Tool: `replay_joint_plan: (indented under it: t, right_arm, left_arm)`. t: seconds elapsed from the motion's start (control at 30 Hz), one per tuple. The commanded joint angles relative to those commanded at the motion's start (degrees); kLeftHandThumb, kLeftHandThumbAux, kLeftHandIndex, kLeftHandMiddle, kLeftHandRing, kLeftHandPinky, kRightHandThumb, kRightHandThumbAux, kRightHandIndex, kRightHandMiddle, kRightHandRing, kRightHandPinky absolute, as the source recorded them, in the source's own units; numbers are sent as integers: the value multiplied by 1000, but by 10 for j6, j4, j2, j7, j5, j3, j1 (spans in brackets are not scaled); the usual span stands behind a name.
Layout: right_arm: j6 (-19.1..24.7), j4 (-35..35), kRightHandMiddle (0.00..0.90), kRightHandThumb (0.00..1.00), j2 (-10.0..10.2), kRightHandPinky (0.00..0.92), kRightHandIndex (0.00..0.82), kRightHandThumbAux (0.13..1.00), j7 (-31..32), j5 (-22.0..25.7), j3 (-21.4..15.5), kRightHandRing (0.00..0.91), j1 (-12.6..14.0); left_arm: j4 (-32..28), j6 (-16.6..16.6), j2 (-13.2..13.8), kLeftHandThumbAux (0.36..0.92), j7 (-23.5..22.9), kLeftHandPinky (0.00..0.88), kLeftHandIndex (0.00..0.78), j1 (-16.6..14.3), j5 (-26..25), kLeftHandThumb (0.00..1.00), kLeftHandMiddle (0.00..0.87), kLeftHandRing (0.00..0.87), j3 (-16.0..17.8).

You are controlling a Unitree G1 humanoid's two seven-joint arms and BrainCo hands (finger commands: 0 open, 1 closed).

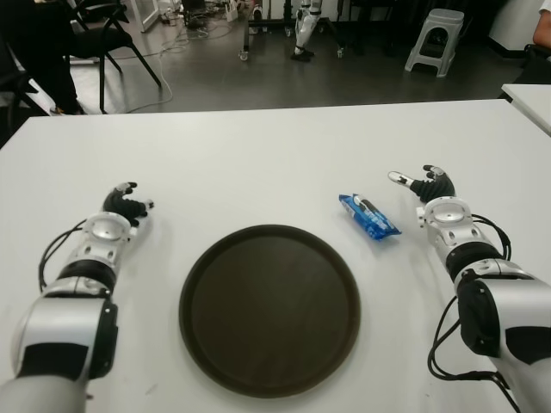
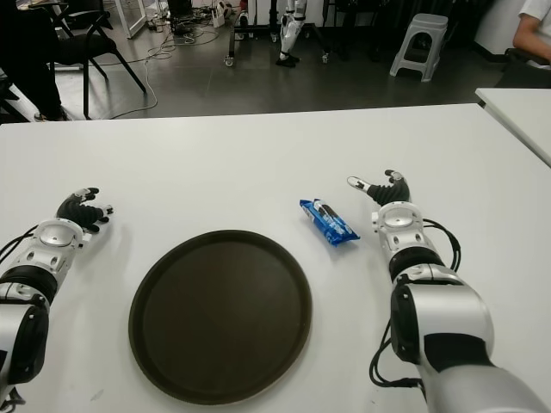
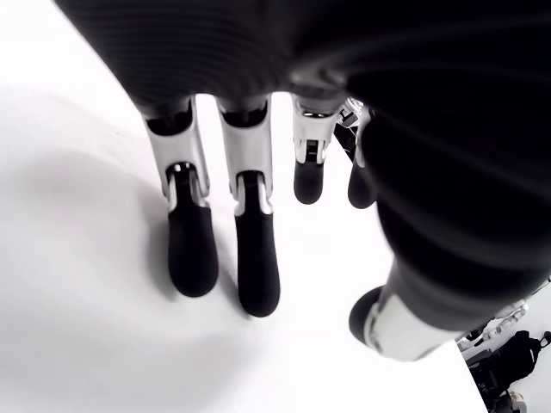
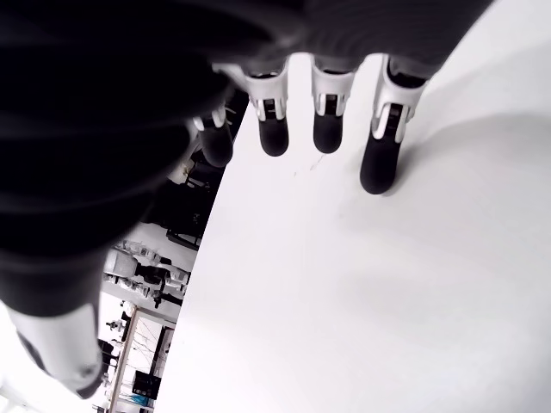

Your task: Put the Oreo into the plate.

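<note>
A blue Oreo packet [image 1: 368, 216] lies on the white table [image 1: 275, 155], just right of the round dark brown plate [image 1: 269, 308], which holds nothing. My right hand [image 1: 427, 186] shows a little to the right of the packet, apart from it, fingers spread and holding nothing; its wrist view shows straight fingers [image 4: 381, 146] over bare table. My left hand [image 1: 126, 205] shows left of the plate, its fingers [image 3: 256, 249] relaxed and holding nothing.
Beyond the table's far edge are black chairs [image 1: 103, 34], a grey plastic stool [image 1: 435, 39] and cables on the floor. Another white table's corner [image 1: 529, 99] shows at the far right.
</note>
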Motion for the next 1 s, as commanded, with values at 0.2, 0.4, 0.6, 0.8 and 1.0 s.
replay_joint_plan:
  t: [0.2, 0.4, 0.6, 0.8, 1.0]
  right_arm:
    - [0, 0, 0, 0, -1, 0, 0, 652, 2, -4, 6, 0, 0]
    - [0, 0, 0, 0, -2, 0, 0, 674, 6, -1, 6, 0, 1]
    - [1, 0, 0, 0, -5, 0, 0, 676, 5, -9, 14, 0, 1]
    - [4, 1, 0, 0, -9, 0, 0, 676, 7, -29, 33, 0, 1]
    - [-7, -5, 0, 0, -6, 5, 8, 655, 14, -51, 60, 3, -6]
  left_arm:
    - [0, 2, 0, 768, 0, 174, 132, -1, 1, 246, 98, 128, -1]
    - [-1, 2, -3, 767, 0, 186, 138, -2, -2, 233, 113, 144, 1]
    - [0, 4, -5, 766, 2, 165, 127, -1, -2, 228, 102, 129, 1]
    - [0, 5, -7, 783, 3, 139, 111, -2, -1, 219, 81, 107, 1]
    - [-1, 5, -11, 781, -3, 172, 122, -3, -11, 248, 80, 117, 9]
